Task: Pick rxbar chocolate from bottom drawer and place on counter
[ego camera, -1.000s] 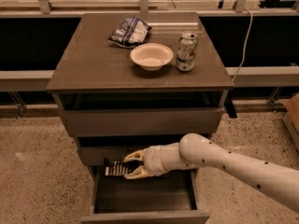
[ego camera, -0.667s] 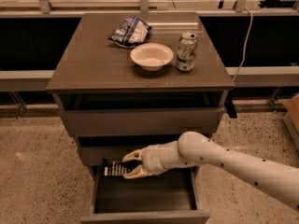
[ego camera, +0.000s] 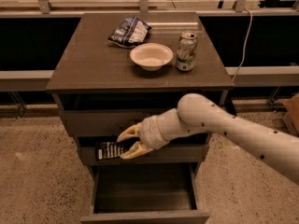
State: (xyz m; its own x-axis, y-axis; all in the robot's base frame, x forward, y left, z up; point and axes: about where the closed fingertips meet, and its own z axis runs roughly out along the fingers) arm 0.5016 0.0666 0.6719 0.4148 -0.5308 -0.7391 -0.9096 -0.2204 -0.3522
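view: camera view, looking down on the front of a drawer cabinet (ego camera: 93, 122).
counter (ego camera: 93, 69): matte grey-brown top in the upper centre. It carries a chip bag (ego camera: 130, 31), a white bowl (ego camera: 151, 56) and a can (ego camera: 187, 51); the can stands just right of the bowl.
floor (ego camera: 37, 185): pale and speckled, on both sides of the cabinet.
background: a dark recess (ego camera: 28, 45) behind the cabinet; a cable (ego camera: 245, 36) hangs at upper right.
bottom drawer (ego camera: 145, 190): pulled open at lower centre, its front cut off by the lower edge.
gripper (ego camera: 125, 147): left of centre, before the middle drawer (ego camera: 182, 154). Its fingers are clamped across the right end of the rxbar chocolate (ego camera: 108, 150).
rxbar chocolate: held roughly level above the open drawer; its print is illegible.
arm (ego camera: 233, 129): white, leaves the frame at right.
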